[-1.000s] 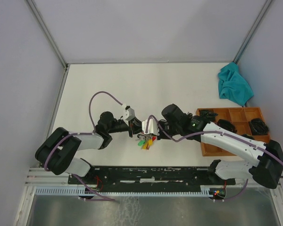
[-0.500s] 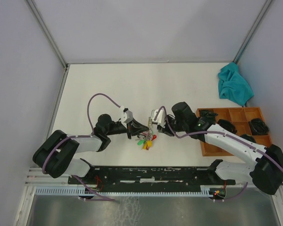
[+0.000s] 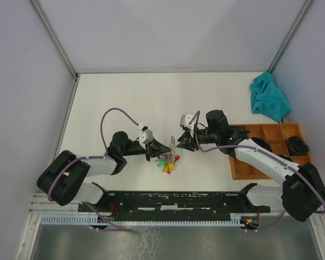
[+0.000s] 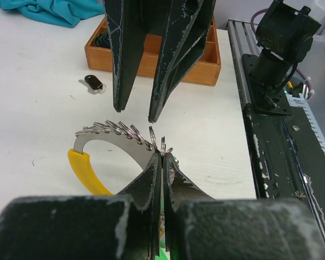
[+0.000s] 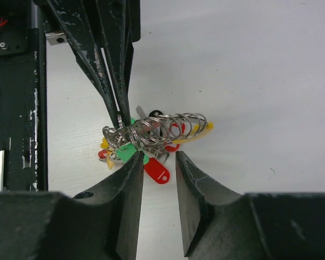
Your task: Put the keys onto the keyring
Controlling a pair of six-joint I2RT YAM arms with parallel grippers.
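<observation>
Silvery metal, the keyring (image 3: 173, 142) sits near the middle of the table (image 3: 124, 97) in the top view, its coloured tags (image 3: 167, 162) at its 6 o'clock, with the left gripper (image 3: 167, 145) at 9 o'clock and the right gripper (image 3: 182, 144) at 3 o'clock. The left wrist view shows its own fingers pinched together on the ring's band, the right fingers parted at 12 o'clock, and a dark key (image 4: 93, 83) lying at 10 o'clock. The right wrist view shows its own fingers apart, gripping nothing, with the ring at 12 o'clock.
</observation>
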